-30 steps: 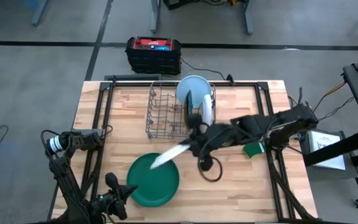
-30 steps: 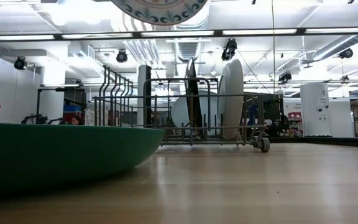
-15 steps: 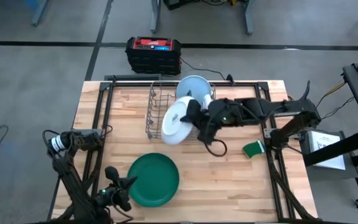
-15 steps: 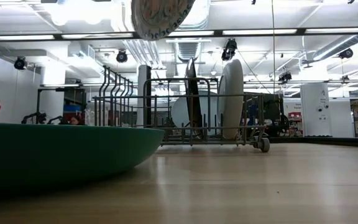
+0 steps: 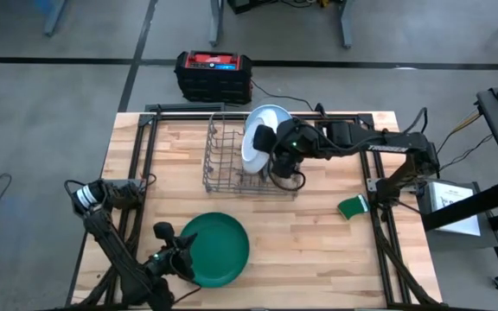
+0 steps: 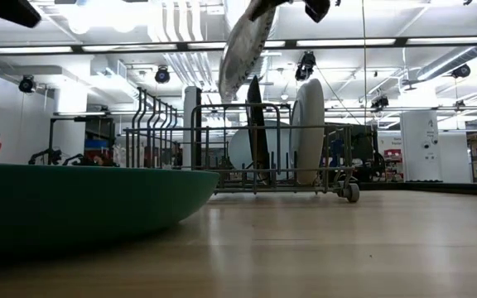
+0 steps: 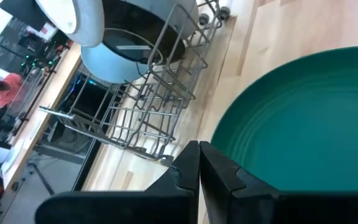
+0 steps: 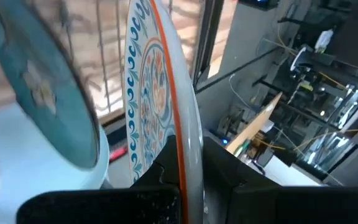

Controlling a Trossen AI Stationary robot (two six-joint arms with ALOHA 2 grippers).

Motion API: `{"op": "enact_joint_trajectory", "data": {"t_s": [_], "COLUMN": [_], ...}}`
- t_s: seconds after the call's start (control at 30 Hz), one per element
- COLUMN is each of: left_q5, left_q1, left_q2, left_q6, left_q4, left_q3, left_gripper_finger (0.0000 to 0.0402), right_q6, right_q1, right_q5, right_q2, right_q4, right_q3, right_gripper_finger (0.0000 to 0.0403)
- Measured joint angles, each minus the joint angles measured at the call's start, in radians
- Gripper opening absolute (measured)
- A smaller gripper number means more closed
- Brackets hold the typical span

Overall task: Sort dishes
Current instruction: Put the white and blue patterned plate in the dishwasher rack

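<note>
My right gripper (image 5: 274,145) is shut on a white plate with a blue and orange pattern (image 5: 253,140), held over the grey wire rack (image 5: 230,162). In the low view this plate (image 6: 243,43) hangs tilted above the rack (image 6: 247,149). A white plate (image 6: 309,141), a dark teal plate (image 6: 255,136) and a pale blue plate (image 5: 272,115) stand on edge in the rack. The large dark green plate (image 5: 217,249) lies flat near the table's near edge. My left gripper (image 7: 199,163) is shut, just off the green plate's rim (image 7: 229,127). My right gripper pinches the patterned plate's rim (image 8: 180,134) between its two fingers, one on each face. It comes from the table's right, roughly level. The plate is lifted clear above the rack, on edge and tilted.
A green sponge (image 5: 351,207) lies on the table's right part. A red and black box (image 5: 214,73) sits on the floor beyond the far edge. The rack's left slots (image 5: 219,147) hold no plate. Bare wood (image 5: 318,250) lies right of the green plate.
My right gripper has carried the patterned plate from above the green plate toward the far edge, over the rack, turning it from nearly upright to more tilted. My left gripper has moved a little toward the far edge, closer to the green plate.
</note>
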Motion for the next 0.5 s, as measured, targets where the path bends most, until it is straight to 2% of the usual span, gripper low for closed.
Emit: {"op": "enact_joint_trajectory", "data": {"t_s": [0.27,0.5], "left_q5": [0.000,0.002], "left_q1": [0.034,0.050], "left_q2": [0.000,0.000], "left_q6": [-0.024,-0.062], "left_q4": [0.000,0.000], "left_q3": [-0.012,-0.037], "left_gripper_finger": [0.0000,0.0000], "right_q6": [-0.125,-0.204], "right_q1": [-0.010,-0.016], "right_q5": [0.002,0.161], "right_q2": [0.035,0.099], "right_q4": [0.044,0.062], "right_q3": [0.000,0.000], "right_gripper_finger": [0.0018,0.0021]}}
